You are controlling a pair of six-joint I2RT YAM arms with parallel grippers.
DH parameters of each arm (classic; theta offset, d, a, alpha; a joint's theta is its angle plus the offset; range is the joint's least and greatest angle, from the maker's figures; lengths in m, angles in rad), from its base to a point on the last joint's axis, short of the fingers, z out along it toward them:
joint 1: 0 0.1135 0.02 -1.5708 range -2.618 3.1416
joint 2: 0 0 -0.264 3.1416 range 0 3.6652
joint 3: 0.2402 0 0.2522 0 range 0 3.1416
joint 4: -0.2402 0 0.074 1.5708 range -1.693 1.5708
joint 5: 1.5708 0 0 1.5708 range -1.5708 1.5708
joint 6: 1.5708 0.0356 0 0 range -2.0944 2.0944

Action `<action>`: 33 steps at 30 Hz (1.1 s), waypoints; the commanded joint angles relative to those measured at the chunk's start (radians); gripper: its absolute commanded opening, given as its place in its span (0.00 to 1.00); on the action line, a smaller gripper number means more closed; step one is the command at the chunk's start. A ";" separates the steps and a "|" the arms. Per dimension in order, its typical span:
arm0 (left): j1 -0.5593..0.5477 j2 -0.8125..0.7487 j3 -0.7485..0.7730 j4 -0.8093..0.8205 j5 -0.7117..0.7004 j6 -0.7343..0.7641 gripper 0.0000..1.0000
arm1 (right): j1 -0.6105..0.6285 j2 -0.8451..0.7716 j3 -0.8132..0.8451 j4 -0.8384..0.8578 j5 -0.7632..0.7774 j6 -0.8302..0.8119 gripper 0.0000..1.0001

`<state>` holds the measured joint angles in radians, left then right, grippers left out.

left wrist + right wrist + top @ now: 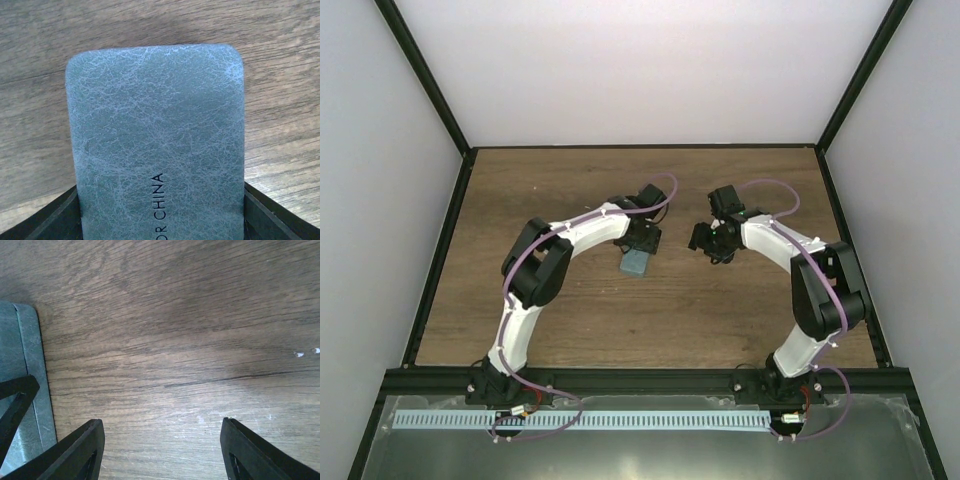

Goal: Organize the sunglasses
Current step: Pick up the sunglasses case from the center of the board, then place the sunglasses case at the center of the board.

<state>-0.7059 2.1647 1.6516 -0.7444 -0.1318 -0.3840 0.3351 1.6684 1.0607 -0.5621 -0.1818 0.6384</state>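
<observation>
Starting on the left side: the left fingers (56, 221) are clamped on one end of the teal case (155, 140), one on each long side. The rest of the case pokes out over the wooden counter (720, 320). From where I'm standing I can't tell if the case is lifted off the wood or just resting on it. I also can't say for sure whether the lid is properly shut.

Moving right, there's a small gap, and then the right fingers (75, 450) are spread wide with nothing between them, only bare wood underneath. They're just beside the case, and its edge shows at the left of the right wrist view.

Now the weird part: the sunglasses aren't visible anywhere, not on the counter and not in either grip. My guess is they're tucked inside the case, which would mean most of the job is done. What's left is probably setting the case down somewhere tidy and letting go. If they're not in there, I've got no idea where they are.
</observation>
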 commanded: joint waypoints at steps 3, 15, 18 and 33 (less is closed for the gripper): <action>-0.002 -0.075 -0.070 -0.011 -0.060 -0.011 0.64 | -0.005 -0.033 -0.017 -0.003 -0.008 -0.019 0.65; 0.008 -0.450 -0.469 0.059 -0.104 -0.073 0.64 | -0.005 -0.030 -0.065 0.050 -0.033 -0.014 0.64; 0.023 -0.548 -0.598 0.114 -0.074 -0.076 0.64 | -0.005 -0.012 -0.062 0.062 -0.061 -0.008 0.64; 0.052 -0.666 -0.772 0.216 -0.089 -0.057 0.81 | -0.003 -0.005 -0.075 0.075 -0.105 -0.029 0.67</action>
<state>-0.6575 1.5185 0.8433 -0.5785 -0.1905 -0.4450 0.3351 1.6691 0.9962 -0.4995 -0.2787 0.6342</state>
